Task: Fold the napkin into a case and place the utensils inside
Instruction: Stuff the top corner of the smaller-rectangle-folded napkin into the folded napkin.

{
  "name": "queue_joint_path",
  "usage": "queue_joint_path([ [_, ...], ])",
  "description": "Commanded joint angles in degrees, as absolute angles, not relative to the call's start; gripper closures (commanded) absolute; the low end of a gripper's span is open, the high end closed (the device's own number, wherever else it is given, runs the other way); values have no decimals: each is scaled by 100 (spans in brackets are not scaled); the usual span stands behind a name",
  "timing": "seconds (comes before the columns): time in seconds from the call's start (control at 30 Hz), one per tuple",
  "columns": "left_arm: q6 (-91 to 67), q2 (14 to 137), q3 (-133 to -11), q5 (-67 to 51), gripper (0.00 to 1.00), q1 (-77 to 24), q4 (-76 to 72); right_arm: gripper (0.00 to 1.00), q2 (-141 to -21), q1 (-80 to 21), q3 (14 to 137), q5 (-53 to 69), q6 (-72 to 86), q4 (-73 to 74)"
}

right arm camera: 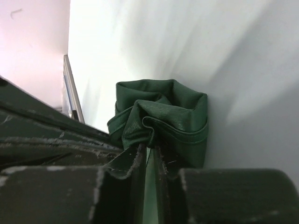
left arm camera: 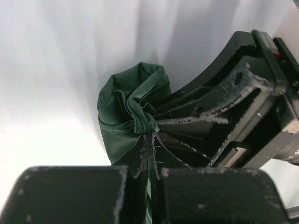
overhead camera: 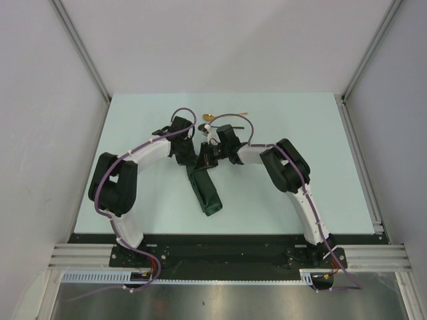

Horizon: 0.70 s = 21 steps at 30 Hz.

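Cloth comes first on the near side: the napkin (overhead camera: 208, 193), dark green and already folded into a narrow, layered strip, lies on the pale table (overhead camera: 287, 140) between the two arms, its near end free and its far end lifted a little toward the wrists. At that far end both arms meet. The left gripper (left arm camera: 148, 140) is pinched tight on a gathered edge of the fabric, and the right gripper (right arm camera: 150, 151) is clamped on the puckered edge opposite, so the mouth of the strip bunches between them. Beyond the wrists, near the far side of the table, rests the gold spoon (overhead camera: 209, 118); the black spoon cannot be picked out with certainty.

The likely trouble lies in the pinch. If the two grips pull unevenly, the layers could slide and the fold could come undone. If only one layer is caught, the mouth would not open as a pocket. The wrists also sit near the gold spoon and could knock it away.
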<state>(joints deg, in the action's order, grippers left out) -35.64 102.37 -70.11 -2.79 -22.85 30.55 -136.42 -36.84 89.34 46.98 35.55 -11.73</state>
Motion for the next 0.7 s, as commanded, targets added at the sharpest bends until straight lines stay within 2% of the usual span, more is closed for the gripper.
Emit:
queue_joint_path([
  [0.0,-3937,10002,-6865,-439,100,-2162,2787,81,-13527,-3657,8781,4667,3559,-1345],
  [0.03,-3981,9976,-6829,-457,100,-2119,2769,76,-13387,-3648,8685,4684,3560,-1327],
  [0.2,-3991,9914,-6759,-422,100,-2092,2724,65,-12929,-3612,8341,4535,3445,-1160],
  [0.67,-3920,9905,-6724,-431,100,-2048,2742,59,-12463,-3384,7998,4491,3340,-1134],
])
